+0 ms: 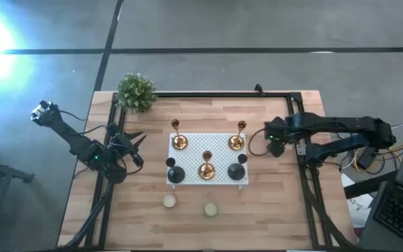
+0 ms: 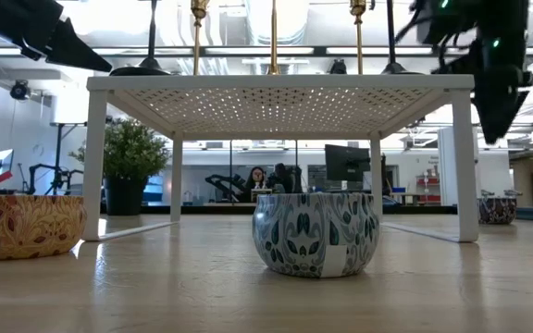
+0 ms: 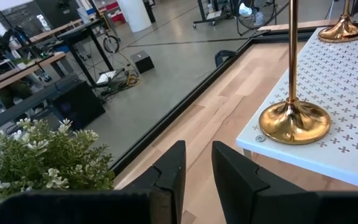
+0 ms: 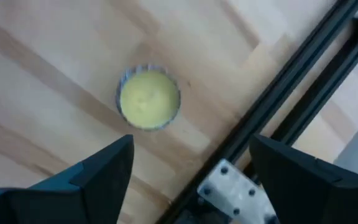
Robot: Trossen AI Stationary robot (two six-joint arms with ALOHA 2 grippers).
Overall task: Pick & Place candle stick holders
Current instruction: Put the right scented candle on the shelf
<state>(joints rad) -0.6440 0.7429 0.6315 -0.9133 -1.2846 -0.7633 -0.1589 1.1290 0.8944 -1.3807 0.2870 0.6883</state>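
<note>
Three brass candle stick holders (image 1: 179, 140) (image 1: 236, 140) (image 1: 206, 168) stand by their round bases on a white perforated stand (image 1: 187, 152) at the table's middle. Two tall black ones (image 1: 175, 173) (image 1: 237, 170) stand at its near corners. My left gripper (image 1: 135, 143) hovers left of the stand, its fingers (image 3: 173, 174) a narrow gap apart, holding nothing; a brass holder (image 3: 294, 118) shows ahead of it. My right gripper (image 1: 271, 140) hangs right of the stand, pointing down, wide open (image 4: 191, 155) over a candle tin (image 4: 148, 98).
Two candle tins (image 1: 168, 201) (image 1: 210, 208) sit on the wood near the front edge. A potted plant (image 1: 136, 91) stands at the far left corner. Black frame rails (image 1: 303, 175) run along the table's sides. Bare wood lies left and right of the stand.
</note>
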